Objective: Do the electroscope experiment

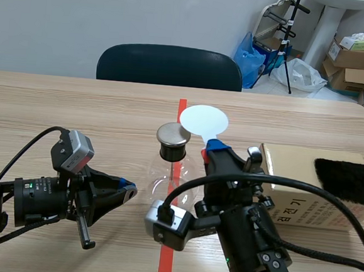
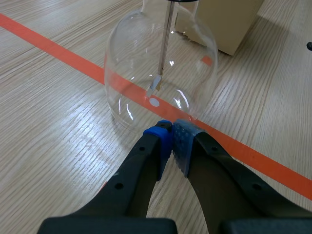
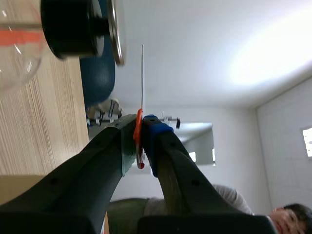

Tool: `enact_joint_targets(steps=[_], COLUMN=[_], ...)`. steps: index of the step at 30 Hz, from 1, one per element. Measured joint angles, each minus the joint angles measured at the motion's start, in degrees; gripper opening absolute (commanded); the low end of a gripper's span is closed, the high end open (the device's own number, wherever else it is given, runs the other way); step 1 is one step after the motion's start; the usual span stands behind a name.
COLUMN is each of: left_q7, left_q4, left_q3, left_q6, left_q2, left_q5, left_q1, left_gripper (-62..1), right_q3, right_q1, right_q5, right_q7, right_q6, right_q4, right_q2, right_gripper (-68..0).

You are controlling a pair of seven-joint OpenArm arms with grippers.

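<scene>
Scene view, near to far: left hand (image 1: 126, 188) low over table (image 1: 58, 107), pads together on nothing, tip just beside base of electroscope flask (image 1: 169, 176), apparently parked clear. Right hand (image 1: 215, 149) clamped on red handle (image 3: 139, 127) of white disc (image 1: 203, 120), likely to avoid touching disc face. Disc level, just beside metal cap (image 1: 173, 134), apart from it. Behind: cardboard box (image 1: 304, 183), black fur cloth (image 1: 349, 179) on top.

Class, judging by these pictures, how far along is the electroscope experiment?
Done: the right gripper grips the white disc. In hand: disc held near the electroscope's metal cap, apparently not touching. Left: bringing it to the cap; the foil leaf looks unspread.
</scene>
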Motion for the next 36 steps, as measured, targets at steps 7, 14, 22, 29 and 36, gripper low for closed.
enact_joint_targets(steps=[7,14,22,29,36], left_q7=[0.00,0.00,0.00,0.00,0.00], left_q4=[0.00,0.00,0.00,0.00,0.00], left_q3=[0.00,0.00,0.00,0.00,0.00], left_q6=[0.00,0.00,0.00,0.00,0.00], left_q2=[0.00,0.00,0.00,0.00,0.00], left_q5=[0.00,0.00,0.00,0.00,0.00], left_q1=[0.00,0.00,0.00,0.00,0.00], left_gripper=[-56.8,-56.8,-56.8,-56.8,-56.8], right_q3=[0.00,0.00,0.00,0.00,0.00], right_q1=[0.00,0.00,0.00,0.00,0.00], right_q5=[0.00,0.00,0.00,0.00,0.00], right_q7=[7.19,9.51,9.51,9.51,9.51], right_q6=[0.02,0.02,0.02,0.02,0.02], right_q4=[0.00,0.00,0.00,0.00,0.00], right_q2=[0.00,0.00,0.00,0.00,0.00], right_gripper=[-66.2,-66.2,-66.2,-66.2,-66.2])
